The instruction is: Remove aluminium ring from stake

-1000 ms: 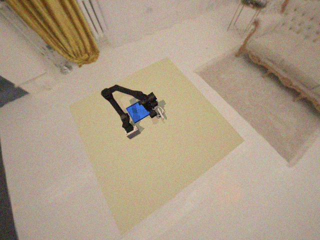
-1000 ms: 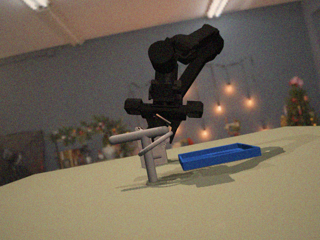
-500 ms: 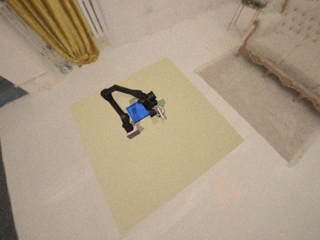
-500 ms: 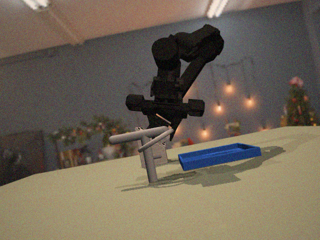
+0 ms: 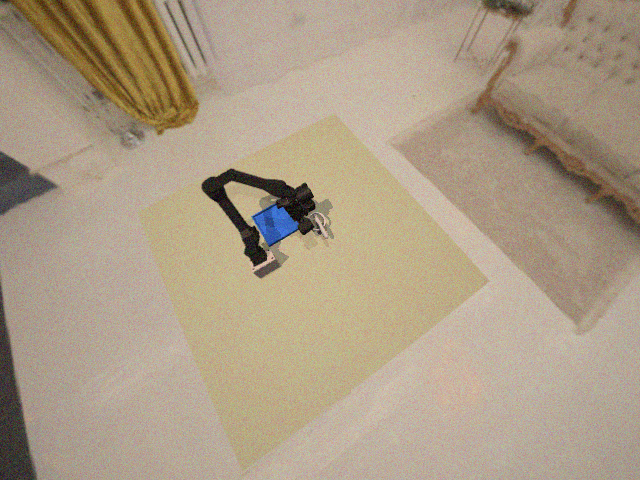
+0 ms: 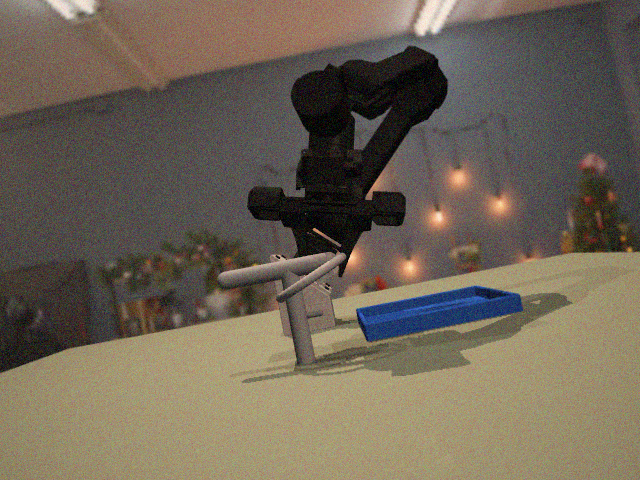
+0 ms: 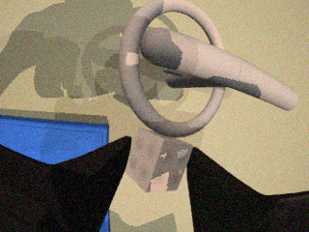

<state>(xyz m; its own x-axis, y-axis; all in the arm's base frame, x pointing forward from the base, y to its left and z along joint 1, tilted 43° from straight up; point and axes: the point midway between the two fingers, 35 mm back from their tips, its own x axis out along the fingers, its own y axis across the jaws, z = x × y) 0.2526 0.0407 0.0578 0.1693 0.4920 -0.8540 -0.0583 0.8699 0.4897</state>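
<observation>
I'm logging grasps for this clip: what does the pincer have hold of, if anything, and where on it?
The ring, by the welded tab at its edge.

Pale yellow mat [image 5: 330, 320] [image 6: 330, 423] [image 7: 270, 145] beneath blue tray [image 5: 268, 225] [image 6: 439, 316] [image 7: 58, 137], steel stake [image 5: 322, 227] [image 6: 298, 325] [image 7: 217, 68] and, apparently, the arm's pinkish base [image 5: 266, 266] [image 6: 320, 315].
</observation>
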